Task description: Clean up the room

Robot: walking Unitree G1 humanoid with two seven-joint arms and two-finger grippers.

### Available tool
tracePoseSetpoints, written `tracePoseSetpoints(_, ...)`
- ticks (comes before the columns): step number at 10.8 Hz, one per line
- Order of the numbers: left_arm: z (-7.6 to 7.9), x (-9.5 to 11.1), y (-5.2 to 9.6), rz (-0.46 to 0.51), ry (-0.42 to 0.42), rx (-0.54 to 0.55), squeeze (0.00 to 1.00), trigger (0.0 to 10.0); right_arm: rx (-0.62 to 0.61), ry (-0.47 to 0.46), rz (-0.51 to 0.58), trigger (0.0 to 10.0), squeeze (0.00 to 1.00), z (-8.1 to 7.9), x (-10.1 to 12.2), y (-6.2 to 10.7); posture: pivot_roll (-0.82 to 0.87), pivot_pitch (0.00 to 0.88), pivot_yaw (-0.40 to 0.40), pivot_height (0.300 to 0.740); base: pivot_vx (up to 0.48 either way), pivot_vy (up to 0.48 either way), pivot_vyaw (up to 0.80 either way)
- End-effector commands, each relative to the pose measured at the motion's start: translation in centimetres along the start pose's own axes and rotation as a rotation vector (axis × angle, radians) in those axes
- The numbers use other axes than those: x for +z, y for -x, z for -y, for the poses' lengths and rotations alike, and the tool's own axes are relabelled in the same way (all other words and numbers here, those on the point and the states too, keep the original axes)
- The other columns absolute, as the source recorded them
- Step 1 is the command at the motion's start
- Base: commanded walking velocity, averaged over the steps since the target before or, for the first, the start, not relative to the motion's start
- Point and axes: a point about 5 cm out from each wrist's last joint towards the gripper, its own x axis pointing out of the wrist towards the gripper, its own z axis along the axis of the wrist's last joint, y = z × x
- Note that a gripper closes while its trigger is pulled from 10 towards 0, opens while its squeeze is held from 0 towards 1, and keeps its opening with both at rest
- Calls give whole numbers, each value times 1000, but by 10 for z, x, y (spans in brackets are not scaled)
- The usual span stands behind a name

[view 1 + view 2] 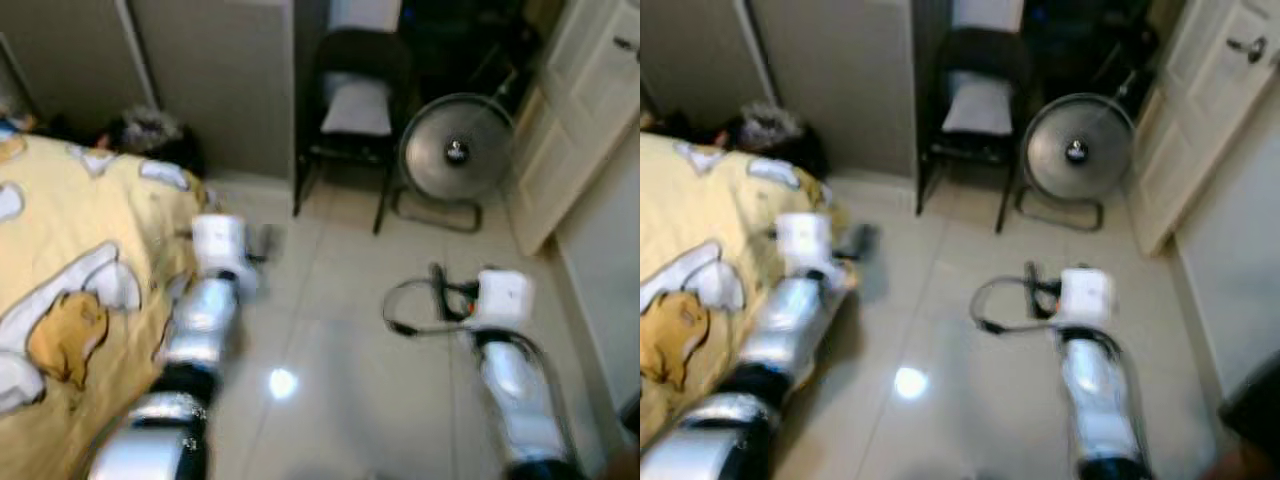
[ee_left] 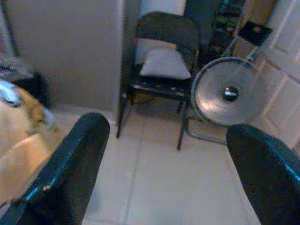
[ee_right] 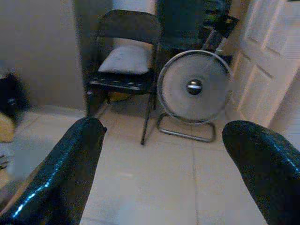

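A yellow bedspread point(image 1: 70, 240) printed with white and ochre cartoon shapes lies at the left. A black folding chair point(image 1: 355, 110) (pale grey cushion point(image 1: 355, 105) on its seat) stands far off, right of it a silver-grey round fan point(image 1: 455, 150). Glossy cream floor tiles point(image 1: 330, 390); white panelled door point(image 1: 585, 110) at the right.

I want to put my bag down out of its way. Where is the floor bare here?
Bare tile floor stretches between the yellow bed and the right wall, ahead of both open tools. It gets crowded farther on: the folding chair, round fan and white door close it in.
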Motion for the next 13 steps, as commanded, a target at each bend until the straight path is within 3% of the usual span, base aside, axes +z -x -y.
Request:
tracePoseSetpoints(1, -8, 8, -3, 13, -21, 9, 0, 10000, 12, -10, 26, 10000, 0, -5, 5, -2, -95, 0, -7, 740, 480, 0, 0)
tracePoseSetpoints(5, -12, 6, -1, 9, -27, 22, 0, 10000, 14, -12, 19, 10000, 0, -7, 3, -2, -81, 0, -8, 740, 480, 0, 0)
tracePoseSetpoints(6, -23, 3, 1, -12, 63, 114, 0, 10000, 24, -14, 20, 10000, 0, -9, 3, -3, -75, 0, -10, 740, 480, 0, 0)
tracePoseSetpoints(7, -28, 6, 4, 27, 69, 135, 0, 10000, -42, -63, 88, 10000, 0, -1, 14, -4, -64, 0, -15, 740, 480, 0, 0)
tracePoseSetpoints(9, -22, 21, 0, 107, 97, 117, 0, 10000, -67, -78, 131, 10000, 0, 5, 26, -11, -65, 0, -20, 740, 480, 0, 0)
tracePoseSetpoints(13, -14, 20, -3, 92, 58, 74, 0, 10000, -45, -35, 83, 10000, 0, 4, 18, -9, -87, 0, -12, 740, 480, 0, 0)
